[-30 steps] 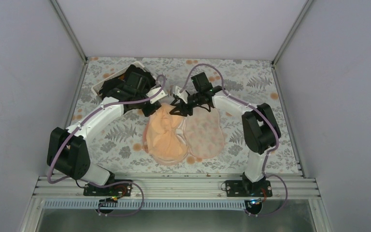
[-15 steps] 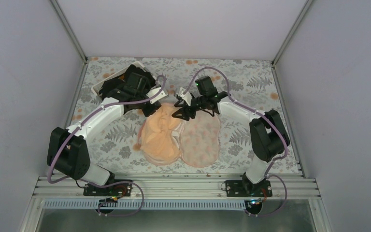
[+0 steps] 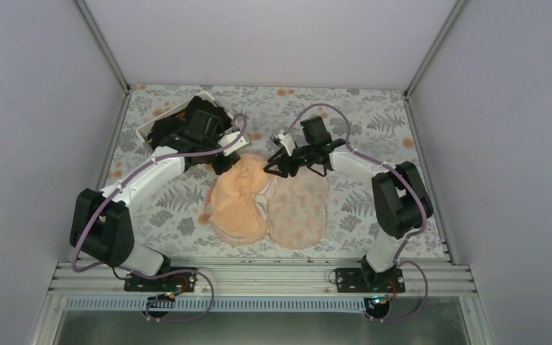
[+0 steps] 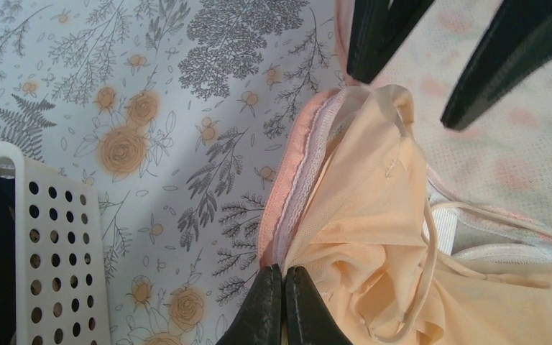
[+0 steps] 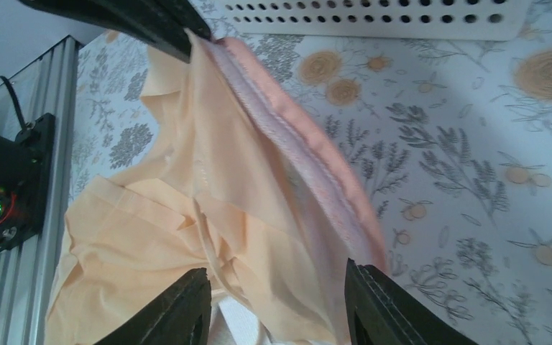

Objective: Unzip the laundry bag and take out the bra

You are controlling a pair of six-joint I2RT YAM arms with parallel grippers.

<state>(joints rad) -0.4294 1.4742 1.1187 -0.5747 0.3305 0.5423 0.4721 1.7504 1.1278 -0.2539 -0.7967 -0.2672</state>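
The pink flower-print laundry bag (image 3: pixel 300 208) lies open on the table, and its outer pink side faces up on the right. The peach-orange bra (image 3: pixel 241 200) lies bunched on the bag's left half. My left gripper (image 3: pixel 224 165) is shut on the bag's pink zip edge (image 4: pixel 287 208) at the far left, right beside the bra fabric (image 4: pixel 359 215). My right gripper (image 3: pixel 272 169) is open and empty, low over the bag's far end. In the right wrist view the right gripper (image 5: pixel 277 291) straddles the bra (image 5: pixel 187 208) and the bag's pink rim (image 5: pixel 309 158).
A white basket (image 3: pixel 151 129) with round holes, holding black clothes (image 3: pixel 176 126), stands at the back left, just behind my left wrist. It also shows in the left wrist view (image 4: pixel 50 237) and in the right wrist view (image 5: pixel 374 18). A flower-print cloth (image 3: pixel 374 122) covers the table.
My right wrist has swung to the right and its open gripper has shifted a little rightward over the bag's far end. The left gripper has kept its hold in place.
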